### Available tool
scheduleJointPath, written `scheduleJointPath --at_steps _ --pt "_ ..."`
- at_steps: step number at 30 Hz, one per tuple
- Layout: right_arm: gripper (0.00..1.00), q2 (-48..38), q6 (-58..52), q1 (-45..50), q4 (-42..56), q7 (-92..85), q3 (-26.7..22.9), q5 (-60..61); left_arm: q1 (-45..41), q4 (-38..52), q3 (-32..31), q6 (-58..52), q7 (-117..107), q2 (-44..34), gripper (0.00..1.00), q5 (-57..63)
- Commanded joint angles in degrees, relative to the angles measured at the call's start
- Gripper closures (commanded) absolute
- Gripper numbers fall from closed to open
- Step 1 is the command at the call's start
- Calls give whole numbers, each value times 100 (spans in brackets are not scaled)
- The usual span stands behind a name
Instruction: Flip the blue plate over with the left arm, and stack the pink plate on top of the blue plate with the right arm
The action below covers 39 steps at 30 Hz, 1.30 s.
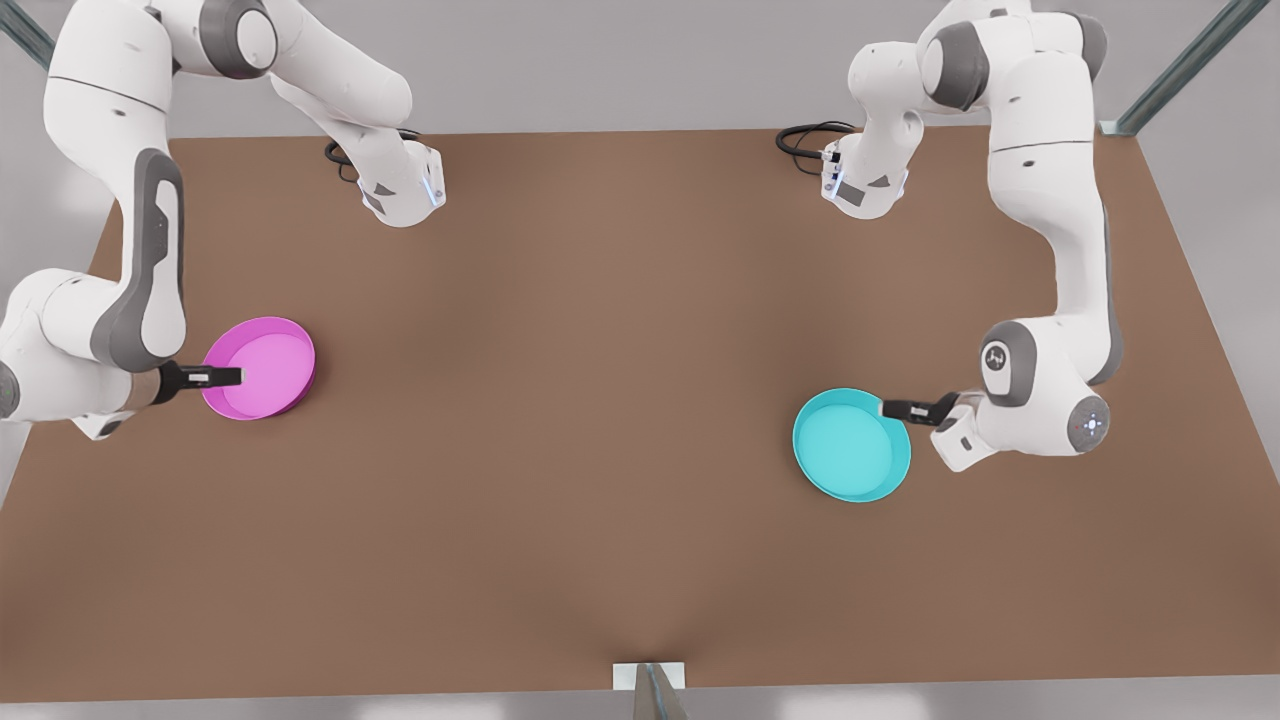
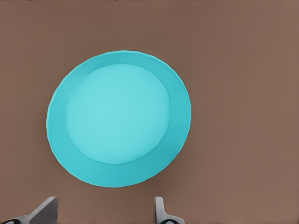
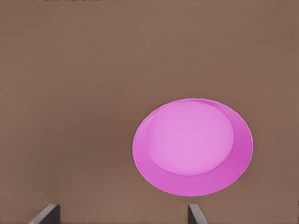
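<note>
The blue plate (image 1: 850, 445) lies on the brown table at the front view's right, hollow side up; it is also the blue plate (image 2: 119, 119) in the left wrist view. My left gripper (image 1: 903, 409) hovers by its rim, open, the left gripper (image 2: 103, 211) holding nothing. At the front view's left lies the pink plate (image 1: 262, 366), hollow side up, seen again as the pink plate (image 3: 192, 145). My right gripper (image 1: 222, 377) reaches over its edge; the right gripper (image 3: 120, 212) is open with nothing between its fingers.
The brown table (image 1: 600, 400) stretches wide between the two plates. Black cables (image 1: 805, 140) lie at the back near the arm bases. A metal post (image 1: 650, 690) stands at the table's front edge.
</note>
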Motion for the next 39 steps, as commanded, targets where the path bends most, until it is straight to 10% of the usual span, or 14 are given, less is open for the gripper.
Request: scheduleJointPath --at_steps 1,24,32,39 --pt "0 1 3 -6 -1 -13 0 0 11 0 0 0 8 0 0 -258" --pt "0 730 2665 -1535 -1284 -2465 -377 299 583 -510 -202 1442 844 1019 4 -908" --pt "0 1038 3044 -1623 -1214 -2825 -501 308 591 -501 -246 1644 879 1116 66 -899" --pt "0 1187 3211 -1684 -1205 -3203 -597 299 591 -501 -246 1644 870 1116 79 -899"
